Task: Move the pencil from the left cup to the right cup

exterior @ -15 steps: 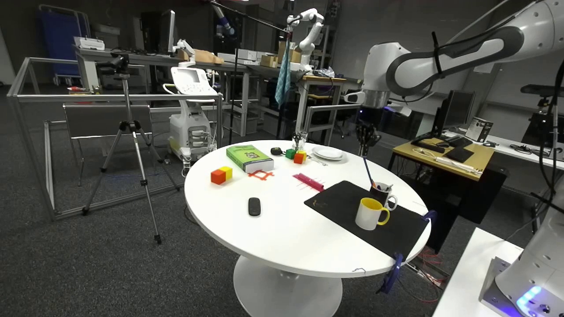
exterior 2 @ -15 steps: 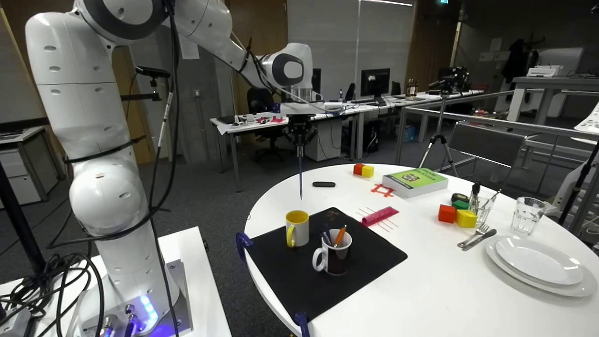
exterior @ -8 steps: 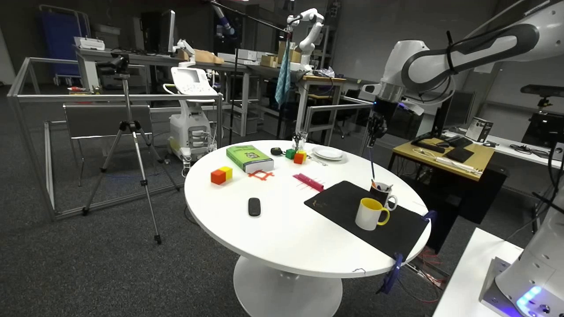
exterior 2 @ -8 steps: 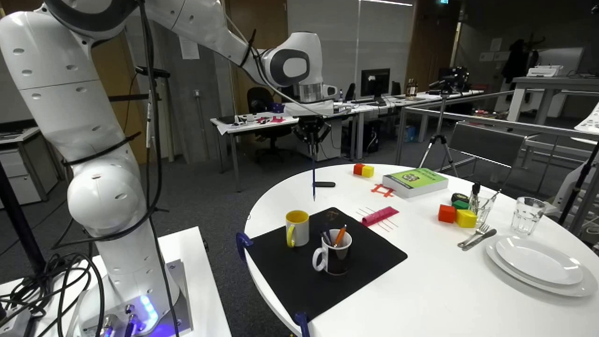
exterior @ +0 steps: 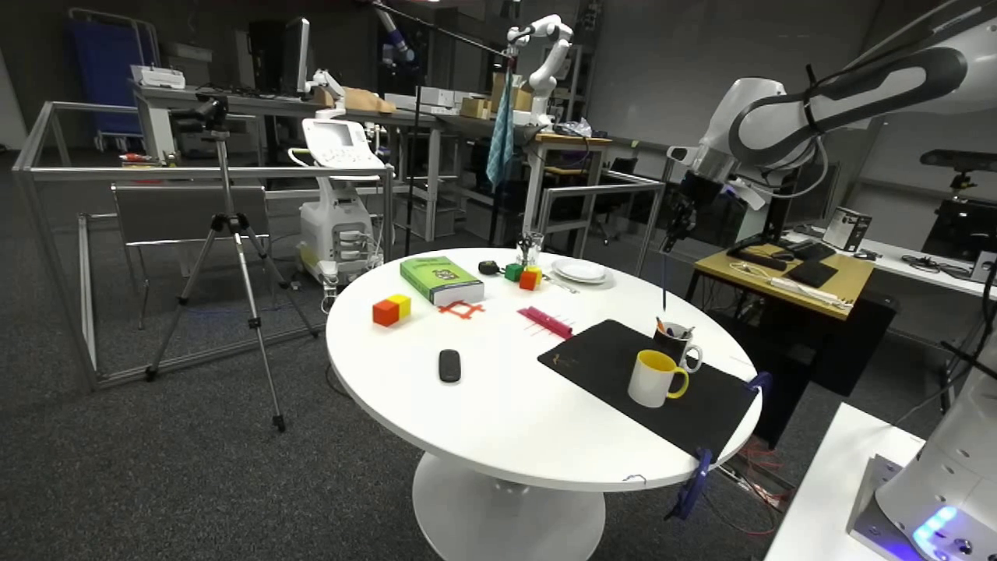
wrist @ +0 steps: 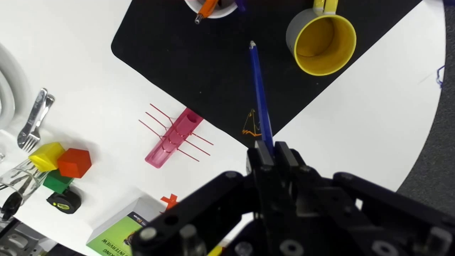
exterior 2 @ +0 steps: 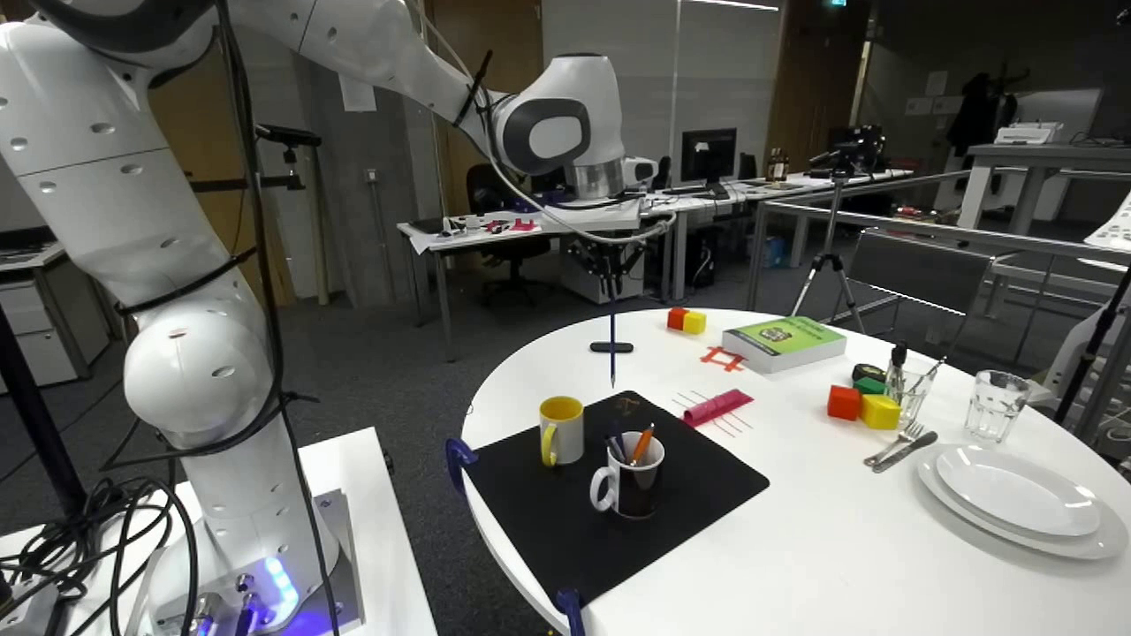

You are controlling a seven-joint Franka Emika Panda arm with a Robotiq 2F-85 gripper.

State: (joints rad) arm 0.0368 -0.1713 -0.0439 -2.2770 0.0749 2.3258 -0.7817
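My gripper (wrist: 273, 151) is shut on the blue pencil (wrist: 260, 92), which points down with its lower end free in the air. The gripper (exterior 2: 611, 281) and pencil (exterior 2: 612, 344) also show in an exterior view, well above the table. The left cup (exterior 2: 570, 437), white outside with yellow inside and handle, stands upright on the black mat; it looks empty in the wrist view (wrist: 321, 46). The right cup (exterior 2: 643, 493), dark with a white handle, stands beside it and holds an orange pen and dark pens. In the wrist view the right cup (wrist: 224, 13) is cut off by the top edge.
The black mat (exterior 2: 707, 477) is clamped at the table edge by blue clamps (exterior 2: 570, 609). A pink holder (exterior 2: 717, 407), green book (exterior 2: 785, 340), coloured blocks (exterior 2: 844, 404), cutlery (exterior 2: 903, 449), glass (exterior 2: 997, 408) and white plates (exterior 2: 1016, 490) are on the white round table.
The gripper and pencil have moved rightward in both exterior views, and the wrist has tilted. In an exterior view, the pencil's lower end went from overlapping the right cup to just above its rim.
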